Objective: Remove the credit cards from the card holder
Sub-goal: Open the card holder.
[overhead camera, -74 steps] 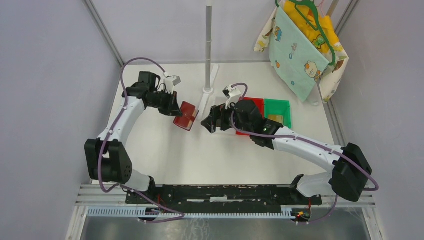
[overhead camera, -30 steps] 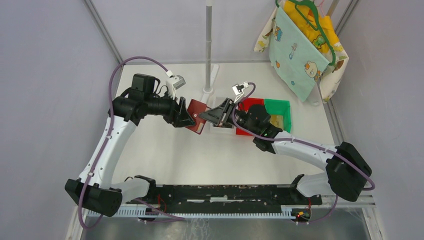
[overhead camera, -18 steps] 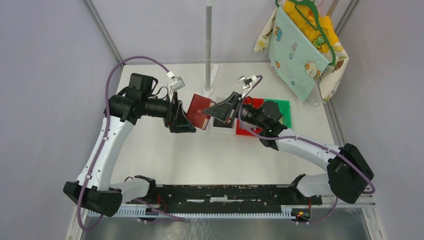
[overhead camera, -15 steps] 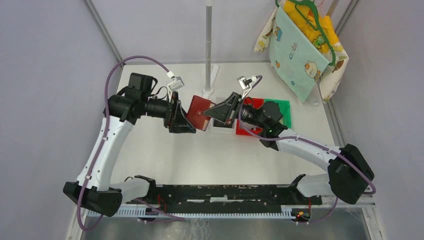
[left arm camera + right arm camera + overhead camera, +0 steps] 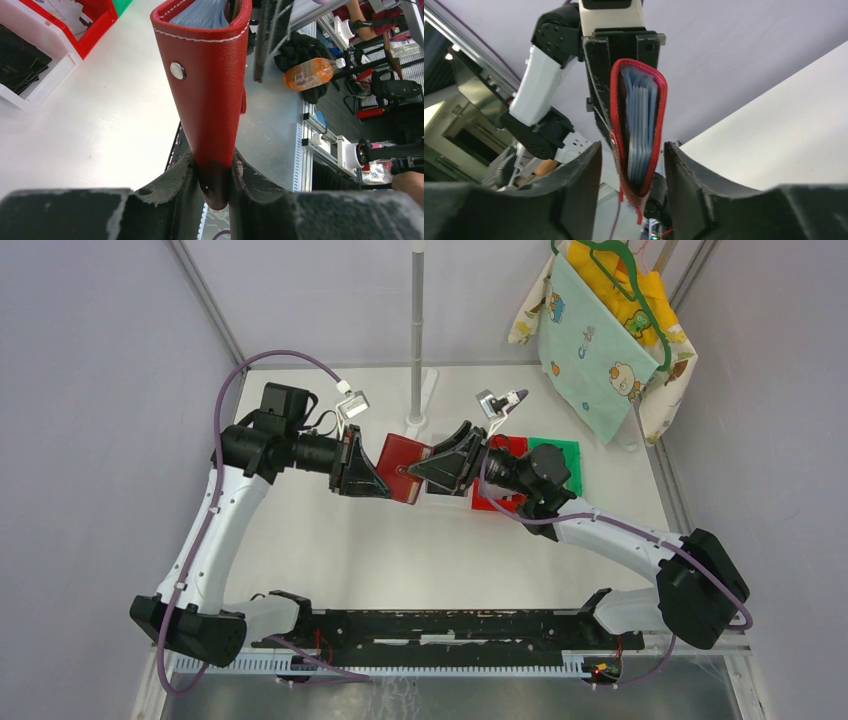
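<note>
over the white tabletop [image 5: 400, 550] between grey walls [image 5: 100, 390], left gripper [image 5: 214, 162] clamps the glossy red leather card holder [image 5: 210, 75]; right gripper [image 5: 632, 150] straddles it, fingers spread

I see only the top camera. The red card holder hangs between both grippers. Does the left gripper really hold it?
Observer: Yes. Left wrist view: the left gripper pinches one end of the card holder.
Operator: Is the right gripper closed on it?
Observer: No. Right wrist view: the right gripper stands astride the other end, slim gaps either side.
Operator: Anything inside?
Observer: Grey-blue layers fill it; none sticks out.
</note>
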Tool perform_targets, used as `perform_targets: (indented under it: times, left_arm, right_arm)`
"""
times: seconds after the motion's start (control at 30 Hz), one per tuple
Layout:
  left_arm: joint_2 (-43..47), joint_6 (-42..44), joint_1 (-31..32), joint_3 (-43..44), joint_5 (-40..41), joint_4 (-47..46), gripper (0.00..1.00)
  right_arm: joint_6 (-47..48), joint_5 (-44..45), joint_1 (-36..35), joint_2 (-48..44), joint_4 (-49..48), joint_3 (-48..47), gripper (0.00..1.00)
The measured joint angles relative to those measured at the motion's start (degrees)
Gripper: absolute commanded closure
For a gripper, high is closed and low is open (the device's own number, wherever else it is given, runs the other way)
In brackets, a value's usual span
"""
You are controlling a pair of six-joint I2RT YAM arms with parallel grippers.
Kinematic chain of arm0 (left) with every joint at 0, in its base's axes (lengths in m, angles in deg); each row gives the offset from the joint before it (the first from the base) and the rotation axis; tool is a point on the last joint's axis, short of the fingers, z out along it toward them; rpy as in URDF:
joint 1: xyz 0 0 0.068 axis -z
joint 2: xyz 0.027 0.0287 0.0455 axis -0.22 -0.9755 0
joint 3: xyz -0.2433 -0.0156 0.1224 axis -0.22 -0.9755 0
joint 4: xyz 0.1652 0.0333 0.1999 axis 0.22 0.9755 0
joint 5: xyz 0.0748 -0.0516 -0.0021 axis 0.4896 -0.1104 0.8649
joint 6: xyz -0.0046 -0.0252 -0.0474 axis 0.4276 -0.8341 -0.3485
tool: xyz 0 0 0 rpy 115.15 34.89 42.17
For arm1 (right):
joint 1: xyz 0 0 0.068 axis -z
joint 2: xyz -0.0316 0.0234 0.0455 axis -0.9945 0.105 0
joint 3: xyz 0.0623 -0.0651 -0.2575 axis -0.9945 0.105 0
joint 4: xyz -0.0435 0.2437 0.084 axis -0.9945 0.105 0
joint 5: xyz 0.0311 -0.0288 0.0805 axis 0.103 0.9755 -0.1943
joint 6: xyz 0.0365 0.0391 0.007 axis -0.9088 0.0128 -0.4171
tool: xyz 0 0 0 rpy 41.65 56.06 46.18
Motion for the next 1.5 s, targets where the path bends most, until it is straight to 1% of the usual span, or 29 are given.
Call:
perform_targets:
  times: [0.07,0.13,0.2,0.27,0.33,0.47,0.57,0.6,0.67,0.73,0.8,0.83,0.87,0.97,1.03,1.1,1.2,1.33,1.4,1.5]
  left_arm:
    - [-0.1,-0.1,0.0,0.0,-0.1,-0.1,0.91]
    - [-0.2,-0.2,0.0,0.0,0.2,-0.2,0.94]
    - [-0.2,-0.2,0.0,0.0,1.1,-0.5,0.98]
    - [-0.2,-0.2,0.0,0.0,3.1,-1.0,0.98]
    - [0.0,-0.2,0.0,0.0,5.4,-1.6,0.98]
    - [1.0,-0.2,0.3,0.0,10.4,-3.0,0.98]
    - [2.5,-0.2,0.4,-0.6,13.5,-4.2,0.96]
    - [3.0,-0.2,0.4,-0.8,14.3,-4.5,0.95]
    - [3.5,-0.2,0.4,-1.2,15.0,-4.6,0.93]
    - [3.8,-0.2,0.4,-1.6,15.5,-4.8,0.89]
    - [3.8,-0.2,0.3,-2.1,15.7,-5.1,0.83]
    - [3.8,-0.4,0.3,-2.4,15.9,-5.2,0.79]
    - [3.8,-0.7,0.2,-2.8,15.9,-5.2,0.70]
    - [3.8,-1.4,0.0,-3.5,15.7,-5.2,0.43]
    - [3.8,-1.5,0.0,-3.5,15.4,-5.4,0.31]
    - [3.8,-1.6,0.0,-3.5,14.3,-5.7,0.23]
    - [3.8,-1.6,0.0,-3.5,11.7,-5.7,0.19]
    - [3.8,-1.5,0.0,-3.1,7.3,-4.9,0.20]
    - [3.7,-1.3,0.0,-2.2,4.5,-3.7,0.23]
    - [3.7,-1.1,0.0,-0.8,0.8,-2.3,0.32]
  right_arm:
    - [0.0,0.0,0.0,0.0,-0.4,0.0,0.28]
    - [0.3,0.0,0.0,0.0,-0.4,-0.4,0.25]
    - [0.4,0.0,0.0,0.0,0.0,-1.0,0.23]
    - [0.8,0.0,0.0,0.0,1.2,-1.9,0.23]
    - [1.6,0.3,0.0,0.0,3.8,-3.1,0.25]
    - [3.6,2.0,-0.3,0.2,12.0,-6.4,0.29]
    - [4.5,3.5,-0.7,0.8,16.0,-8.4,0.33]
    - [4.7,4.2,-1.0,1.2,16.9,-9.1,0.36]
    - [5.2,4.9,-1.4,2.0,18.3,-10.0,0.47]
    - [5.6,5.7,-1.7,2.8,19.5,-11.0,0.60]
    - [5.8,6.4,-1.7,3.7,20.3,-11.6,0.70]
    - [5.7,6.6,-1.7,4.0,20.5,-11.6,0.74]
    - [5.6,6.6,-1.7,4.3,20.5,-11.7,0.77]
    - [6.0,6.4,-1.8,4.3,20.6,-11.7,0.81]
    - [5.8,6.4,-1.9,4.3,20.4,-11.7,0.83]
    - [5.7,6.3,-2.3,4.3,19.7,-11.6,0.84]
    - [5.2,5.2,-2.6,4.1,16.2,-10.7,0.85]
    - [3.9,2.8,-2.6,2.9,9.0,-7.2,0.84]
    - [3.1,1.2,-2.6,2.8,5.4,-6.0,0.83]
    - [2.0,-0.7,-2.6,2.8,1.4,-5.6,0.82]
